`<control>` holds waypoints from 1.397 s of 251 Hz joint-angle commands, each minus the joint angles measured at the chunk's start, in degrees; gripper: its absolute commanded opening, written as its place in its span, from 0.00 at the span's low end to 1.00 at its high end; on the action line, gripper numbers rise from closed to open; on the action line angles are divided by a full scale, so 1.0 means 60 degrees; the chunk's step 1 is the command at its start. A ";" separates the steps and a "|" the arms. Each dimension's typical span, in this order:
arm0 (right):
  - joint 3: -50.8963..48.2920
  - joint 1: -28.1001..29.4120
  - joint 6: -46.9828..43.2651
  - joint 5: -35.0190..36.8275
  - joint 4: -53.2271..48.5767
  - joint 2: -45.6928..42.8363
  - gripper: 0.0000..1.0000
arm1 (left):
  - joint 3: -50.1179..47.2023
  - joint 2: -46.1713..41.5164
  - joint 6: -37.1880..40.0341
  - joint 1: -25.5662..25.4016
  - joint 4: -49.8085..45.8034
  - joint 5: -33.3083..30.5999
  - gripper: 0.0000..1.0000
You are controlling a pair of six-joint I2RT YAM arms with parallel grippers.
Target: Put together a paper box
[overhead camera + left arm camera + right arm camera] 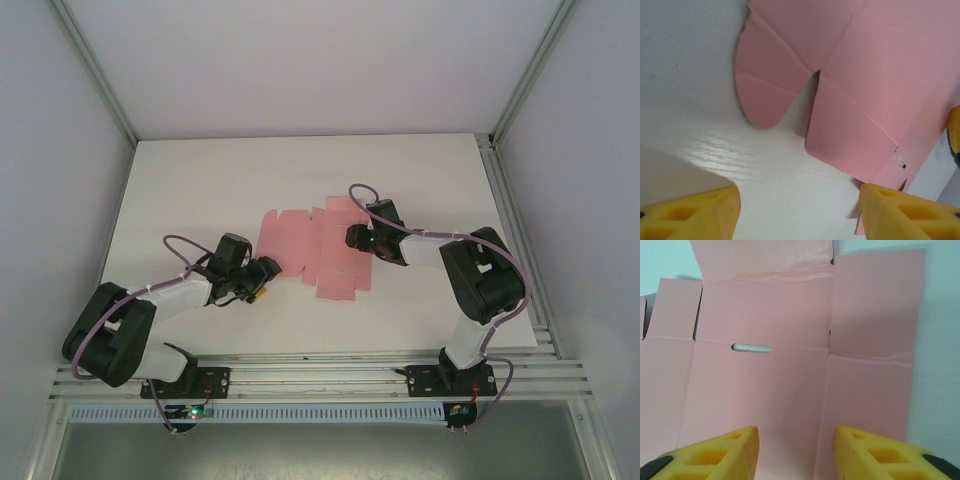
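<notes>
Paper box beneath right pincer

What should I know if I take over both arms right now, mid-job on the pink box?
Left hand: open, empty, at the near left edge of the pink sheet, by its rounded flaps.
Right hand: open, empty, low over the sheet's right panels.
Sheet: lies unfolded in the middle of the table.
Done: nothing folded yet.
Left: fold up walls and flaps, close the box.
</notes>
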 commanded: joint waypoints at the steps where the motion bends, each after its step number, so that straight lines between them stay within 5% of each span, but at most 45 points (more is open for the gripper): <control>1: -0.0729 0.0209 0.0364 -0.0380 -0.2149 0.0892 0.48 | 0.0235 0.0895 -0.0113 -0.0444 0.3138 -0.0116 0.65; 62: -0.0755 0.0237 0.0423 -0.0381 -0.2164 0.0915 0.46 | 0.0355 0.1196 -0.0392 -0.0453 0.4231 -0.0462 0.58; 117: -0.0705 0.0229 0.0445 -0.0517 -0.2175 0.0896 0.46 | 0.0464 0.0846 0.0468 -0.0477 0.3740 -0.1543 0.54; 216: -0.0963 0.0244 0.0277 -0.1015 -0.1622 0.0690 0.45 | 0.0966 0.1826 0.1560 -0.0638 0.5022 -0.1851 0.39; 257: -0.1120 0.0248 0.0328 -0.0909 -0.1513 0.0554 0.45 | 0.1410 0.2370 0.1591 -0.0643 0.4399 -0.2047 0.26; 279: -0.1298 0.0253 0.0339 -0.0896 -0.1266 0.0421 0.45 | 0.1505 0.2387 0.1821 -0.0670 0.4179 -0.2138 0.00; 285: -0.1335 0.0264 0.0310 -0.0906 -0.1215 0.0350 0.45 | 0.1503 0.2356 0.1856 -0.0668 0.4158 -0.2141 0.00; 350: -0.1579 0.0228 -0.0308 -0.0836 -0.0428 -0.2229 0.64 | 0.0934 0.1348 0.2233 -0.0697 0.5892 -0.1591 0.00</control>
